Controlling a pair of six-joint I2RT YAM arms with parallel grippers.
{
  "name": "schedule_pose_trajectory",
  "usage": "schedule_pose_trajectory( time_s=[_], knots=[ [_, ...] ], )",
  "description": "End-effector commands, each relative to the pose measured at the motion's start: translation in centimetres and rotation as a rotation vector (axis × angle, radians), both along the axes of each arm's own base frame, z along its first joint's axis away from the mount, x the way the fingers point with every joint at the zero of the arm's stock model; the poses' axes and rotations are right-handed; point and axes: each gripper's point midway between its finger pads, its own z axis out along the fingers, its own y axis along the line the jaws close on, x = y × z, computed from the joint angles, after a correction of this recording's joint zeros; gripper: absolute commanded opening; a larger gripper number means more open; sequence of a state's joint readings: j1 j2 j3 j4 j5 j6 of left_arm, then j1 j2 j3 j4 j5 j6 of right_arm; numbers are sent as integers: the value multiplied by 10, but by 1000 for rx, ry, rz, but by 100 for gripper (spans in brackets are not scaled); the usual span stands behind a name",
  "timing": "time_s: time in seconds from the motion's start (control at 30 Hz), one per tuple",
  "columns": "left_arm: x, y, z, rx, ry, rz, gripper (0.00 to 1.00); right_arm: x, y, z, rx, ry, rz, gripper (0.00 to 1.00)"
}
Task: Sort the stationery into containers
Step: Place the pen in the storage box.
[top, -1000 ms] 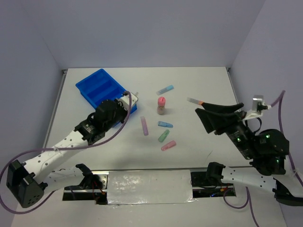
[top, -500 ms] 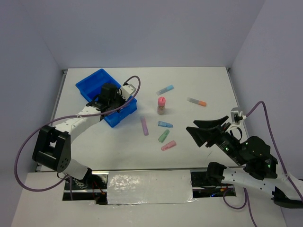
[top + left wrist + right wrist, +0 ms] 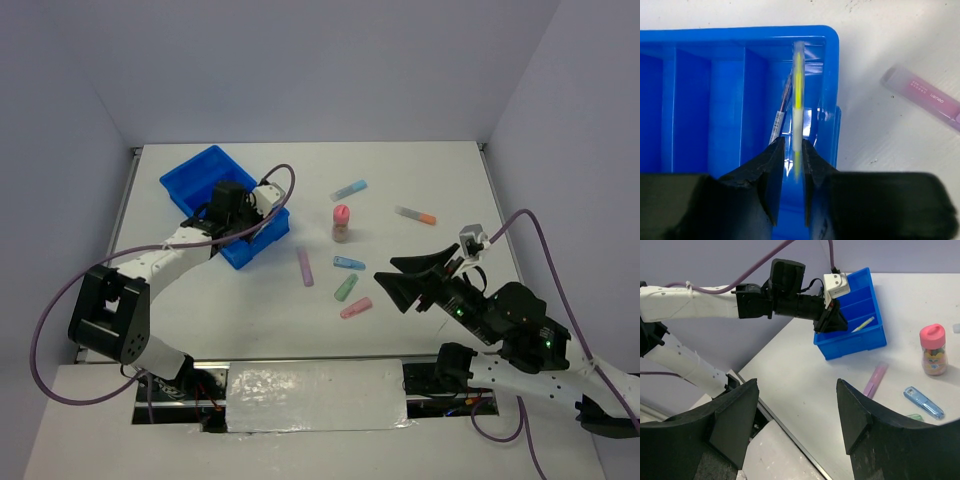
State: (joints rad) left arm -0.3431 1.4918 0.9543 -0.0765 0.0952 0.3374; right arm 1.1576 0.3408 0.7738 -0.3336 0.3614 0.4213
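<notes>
The blue four-compartment tray [image 3: 200, 172] stands at the back left. My left gripper [image 3: 243, 212] hangs over its right end. In the left wrist view the jaws [image 3: 793, 145] stand narrowly apart. The thin yellow pencil [image 3: 798, 75] runs between them into the rightmost compartment, with a gap on its left side. A dark pen [image 3: 783, 105] lies beside it. My right gripper [image 3: 390, 280] is wide open and empty above the table, right of a pink stick [image 3: 355, 308]. A purple stick [image 3: 305, 266], a green stick [image 3: 346, 287] and a blue stick [image 3: 348, 263] lie mid-table.
A pink-capped bottle [image 3: 341, 222] stands upright at the centre. Another blue stick [image 3: 349, 189] lies behind it, and an orange-tipped pen [image 3: 414, 214] lies at the right. White walls close in the table on three sides. The right wrist view shows the left arm [image 3: 705, 295] reaching over the tray [image 3: 860, 342].
My left gripper moved from the tray's near right corner to over its right compartment and is still moving. My right arm swung down and left, toward the sticks.
</notes>
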Motion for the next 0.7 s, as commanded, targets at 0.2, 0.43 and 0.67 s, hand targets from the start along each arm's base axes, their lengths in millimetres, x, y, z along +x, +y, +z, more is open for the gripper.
schedule_pose_trajectory(
  time_s=[0.2, 0.43, 0.67],
  knots=[
    [8, 0, 30, -52, -79, 28, 36, 0, 8, 20, 50, -31, 18, 71],
    [-8, -33, 160, -475, -253, 104, 99, 7, 0, 6, 15, -11, -39, 71],
    [-31, -107, 167, -736, -281, 66, 99, 11, -28, -8, 40, 28, -130, 74]
  ],
)
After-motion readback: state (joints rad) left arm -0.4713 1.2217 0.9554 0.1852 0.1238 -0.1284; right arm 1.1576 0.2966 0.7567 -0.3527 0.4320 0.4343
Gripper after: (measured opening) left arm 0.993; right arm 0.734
